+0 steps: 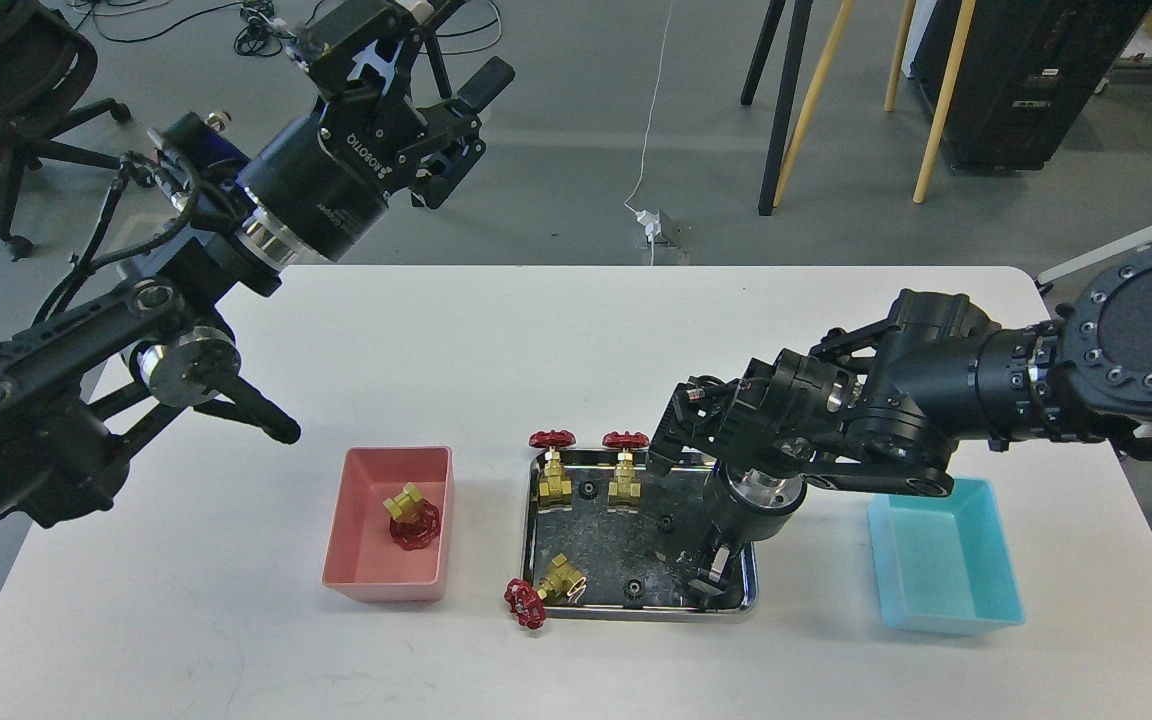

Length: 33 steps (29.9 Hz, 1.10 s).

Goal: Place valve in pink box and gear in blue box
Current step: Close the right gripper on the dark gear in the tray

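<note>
The pink box [348, 520] stands left of the steel tray [596, 545] and holds one valve [410, 515] lying on its side. Two valves [553, 468] [626, 466] lie at the tray's back edge. A third [548, 583] lies at the front left with its red handwheel over the rim. Three black gears [588, 489] [665, 522] [633, 585] lie on the tray floor. The blue box [946, 570] stands empty to the right. My right gripper [714, 575] points down into the tray's front right corner; its fingers look dark and merged. My left gripper [461, 125] is open and empty, raised high beyond the table's back left.
The white table [576, 330] ends well behind the boxes and tray. My right gripper's body hangs over the gap between tray and blue box. Office chair, cables and stand legs are on the floor beyond the table.
</note>
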Each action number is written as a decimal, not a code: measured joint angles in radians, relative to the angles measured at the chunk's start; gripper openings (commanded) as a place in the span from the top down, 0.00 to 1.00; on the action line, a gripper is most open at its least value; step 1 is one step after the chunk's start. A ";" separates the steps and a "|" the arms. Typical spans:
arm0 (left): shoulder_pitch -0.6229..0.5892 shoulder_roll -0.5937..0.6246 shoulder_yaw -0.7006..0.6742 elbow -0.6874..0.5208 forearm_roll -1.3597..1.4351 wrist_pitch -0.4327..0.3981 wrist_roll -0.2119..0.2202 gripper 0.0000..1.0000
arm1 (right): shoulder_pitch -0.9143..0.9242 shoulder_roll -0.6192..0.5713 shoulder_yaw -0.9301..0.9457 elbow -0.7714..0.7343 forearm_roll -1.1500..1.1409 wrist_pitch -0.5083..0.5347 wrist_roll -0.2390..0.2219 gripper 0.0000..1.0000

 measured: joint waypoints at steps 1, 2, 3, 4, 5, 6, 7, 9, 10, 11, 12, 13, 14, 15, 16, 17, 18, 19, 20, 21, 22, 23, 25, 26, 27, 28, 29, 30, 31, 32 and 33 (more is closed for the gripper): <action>0.000 -0.003 0.000 0.000 0.000 0.000 0.000 0.30 | -0.001 0.000 0.000 0.000 0.001 0.000 0.000 0.52; 0.000 -0.005 -0.001 0.000 0.000 0.000 0.000 0.30 | -0.001 0.000 0.000 0.000 0.001 0.000 0.000 0.52; 0.000 -0.007 -0.001 0.000 0.001 0.000 0.000 0.30 | -0.001 0.000 0.000 0.000 0.001 0.000 0.000 0.53; 0.000 -0.008 -0.001 0.000 0.001 0.000 0.000 0.30 | -0.001 0.000 0.000 0.000 0.001 0.000 0.000 0.53; 0.000 -0.008 -0.001 0.000 0.001 0.000 0.000 0.30 | -0.001 0.000 0.000 0.000 0.001 0.000 0.000 0.53; 0.000 -0.008 -0.001 0.000 0.002 0.000 0.000 0.30 | -0.001 0.000 0.000 0.000 0.002 0.000 0.000 0.53; 0.000 -0.008 -0.001 0.000 0.002 0.000 0.000 0.30 | -0.001 0.000 0.001 0.001 0.002 0.000 0.000 0.53; 0.001 -0.008 -0.002 0.000 0.002 0.000 0.000 0.30 | -0.001 0.000 0.001 0.002 0.002 0.000 0.000 0.54; 0.001 -0.008 -0.002 0.000 0.002 0.000 0.000 0.30 | -0.001 0.000 0.002 0.003 0.002 0.000 0.000 0.54; 0.001 -0.009 -0.002 0.000 0.002 0.000 0.000 0.30 | -0.001 0.000 0.002 0.004 0.002 0.000 0.000 0.54; 0.001 -0.009 -0.002 0.000 0.002 0.000 0.000 0.30 | -0.001 0.000 0.003 0.005 0.002 0.000 0.000 0.54; 0.001 -0.009 -0.002 0.000 0.002 0.000 0.000 0.30 | -0.002 0.000 0.003 0.005 0.002 0.000 0.000 0.55; 0.001 -0.010 -0.002 0.000 0.002 0.000 0.000 0.30 | -0.002 0.000 0.003 0.005 0.002 0.000 0.000 0.55; 0.001 -0.010 -0.002 0.000 0.002 0.000 0.000 0.30 | -0.003 0.000 0.003 0.006 0.002 0.000 0.000 0.55; 0.001 -0.010 -0.002 0.001 0.002 0.000 0.000 0.30 | -0.003 0.000 0.003 0.006 0.002 0.000 0.000 0.55; 0.002 -0.010 -0.002 0.001 0.002 0.000 0.000 0.30 | -0.004 0.000 0.003 0.006 0.002 0.000 0.000 0.55; 0.002 -0.010 -0.002 0.002 0.002 0.000 0.000 0.30 | -0.006 0.000 0.003 0.006 0.002 0.000 0.000 0.55; 0.002 -0.010 -0.002 0.002 0.002 0.000 0.000 0.30 | -0.008 0.000 0.003 0.006 0.002 0.000 0.000 0.55; 0.002 -0.010 -0.002 0.002 0.002 0.000 0.000 0.30 | -0.010 0.000 0.003 0.005 0.002 0.000 0.000 0.56; 0.002 -0.010 -0.002 0.002 0.002 0.000 0.000 0.30 | -0.012 0.000 0.003 0.005 0.002 0.000 0.000 0.56; 0.002 -0.010 -0.002 0.002 0.002 0.000 0.000 0.30 | -0.015 0.000 0.003 0.004 0.002 0.000 0.000 0.57; 0.002 -0.010 -0.002 0.003 0.002 0.000 0.000 0.30 | -0.017 0.000 0.003 0.004 0.002 0.000 0.000 0.57; 0.002 -0.010 -0.002 0.004 0.002 0.000 0.000 0.30 | -0.019 0.000 0.003 0.002 0.001 0.000 0.000 0.58; 0.002 -0.010 -0.002 0.005 0.002 0.000 0.000 0.30 | -0.019 0.000 0.003 0.002 0.001 0.000 0.000 0.59; 0.002 -0.010 -0.002 0.005 0.002 0.000 0.000 0.30 | -0.019 0.000 0.003 0.001 0.001 0.000 0.000 0.59; 0.002 -0.010 -0.002 0.005 0.002 0.000 0.000 0.30 | -0.019 0.000 0.003 0.001 0.001 0.000 0.000 0.60; 0.002 -0.010 -0.002 0.005 0.002 0.000 0.000 0.30 | -0.019 0.000 0.003 0.001 0.000 0.000 0.000 0.61; 0.002 -0.010 -0.002 0.005 0.002 0.000 0.000 0.30 | -0.020 0.000 0.003 0.000 0.000 0.000 0.000 0.62; 0.002 -0.011 -0.002 0.005 0.002 0.000 0.000 0.30 | -0.021 0.000 0.003 0.000 0.000 0.000 0.000 0.62; 0.002 -0.011 -0.002 0.005 0.002 0.000 0.000 0.30 | -0.021 0.000 0.003 0.000 0.000 0.000 0.000 0.63; 0.002 -0.012 -0.002 0.005 0.002 0.000 0.000 0.30 | -0.021 0.000 0.003 -0.001 0.000 0.000 0.000 0.64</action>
